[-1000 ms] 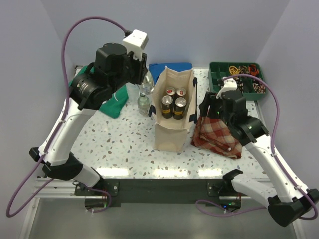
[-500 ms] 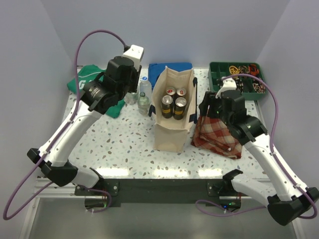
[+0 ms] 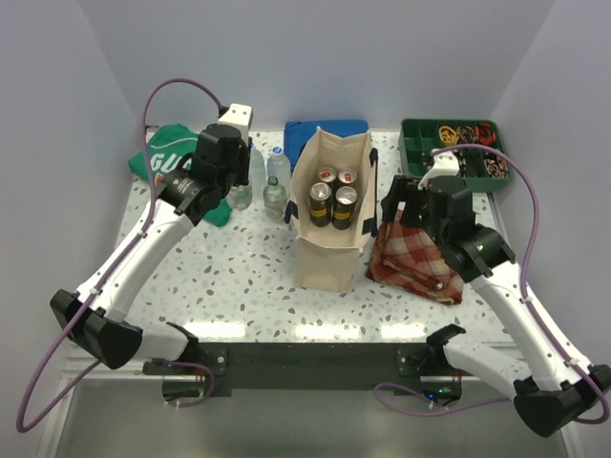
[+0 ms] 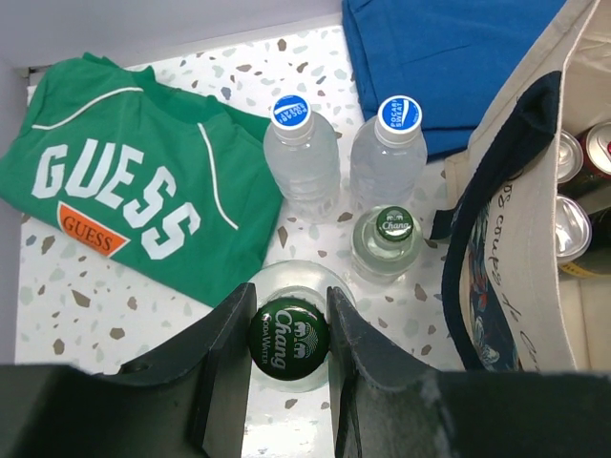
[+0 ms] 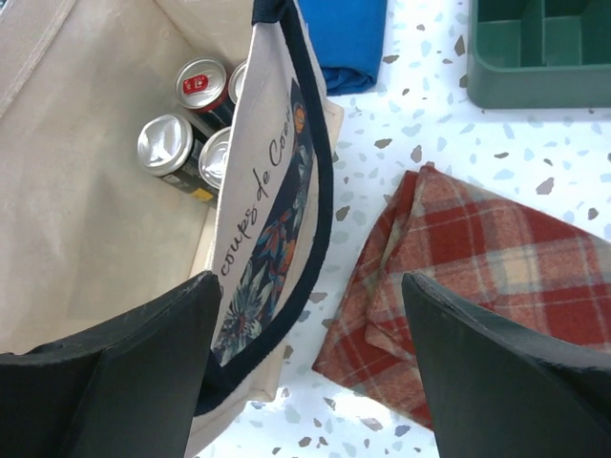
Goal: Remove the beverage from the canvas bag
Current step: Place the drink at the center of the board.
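Note:
The cream canvas bag [image 3: 329, 224] stands upright at mid-table with several cans [image 3: 332, 196] inside; it also shows in the right wrist view [image 5: 95, 210], cans [image 5: 164, 143] at its bottom. My left gripper [image 4: 288, 334] is shut on the green Chang cap of a clear glass bottle [image 4: 288, 336], held upright above the table left of the bag. In the top view this gripper [image 3: 237, 189] is next to the other bottles. My right gripper [image 5: 310, 296] is open and empty, its jaws just right of the bag's right wall and navy handle [image 5: 320, 191]; in the top view it [image 3: 389, 212] is at the bag's right side.
Two blue-capped plastic bottles [image 4: 301, 157] [image 4: 391, 153] and a second glass bottle [image 4: 389, 239] stand left of the bag. A green Guess shirt [image 4: 134, 200] lies at far left, a blue cloth [image 3: 320, 129] behind the bag, a red plaid cloth [image 3: 420, 258] on the right, and a green tray [image 3: 453, 148] at back right.
My left arm has swung left and down, carrying the glass bottle from beside the bag's top to a lower place above the table by the other bottles. The right arm has stayed put.

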`<control>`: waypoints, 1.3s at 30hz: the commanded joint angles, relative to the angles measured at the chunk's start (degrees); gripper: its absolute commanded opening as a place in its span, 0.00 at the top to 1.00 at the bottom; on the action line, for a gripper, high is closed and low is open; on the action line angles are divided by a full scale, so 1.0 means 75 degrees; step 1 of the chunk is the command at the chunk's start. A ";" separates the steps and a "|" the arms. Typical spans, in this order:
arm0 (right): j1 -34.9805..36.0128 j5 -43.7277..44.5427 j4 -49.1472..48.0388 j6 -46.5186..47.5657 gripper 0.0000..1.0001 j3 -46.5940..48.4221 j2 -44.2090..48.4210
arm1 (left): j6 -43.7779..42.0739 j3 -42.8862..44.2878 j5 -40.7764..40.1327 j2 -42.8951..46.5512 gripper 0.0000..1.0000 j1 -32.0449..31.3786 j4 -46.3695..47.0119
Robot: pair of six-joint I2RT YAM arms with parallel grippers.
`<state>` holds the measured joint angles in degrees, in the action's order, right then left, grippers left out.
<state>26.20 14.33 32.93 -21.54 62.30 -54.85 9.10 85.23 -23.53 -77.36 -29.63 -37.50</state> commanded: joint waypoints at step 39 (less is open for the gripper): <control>-0.0012 0.0914 -0.0242 0.0294 0.02 -0.0280 0.0622 | 0.0849 -0.2211 0.0032 -0.0982 1.00 0.0587 0.4799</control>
<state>26.20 19.07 32.58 -20.23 60.16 -50.59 13.39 68.86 -21.30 -86.39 -25.52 -13.76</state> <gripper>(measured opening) 0.983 0.367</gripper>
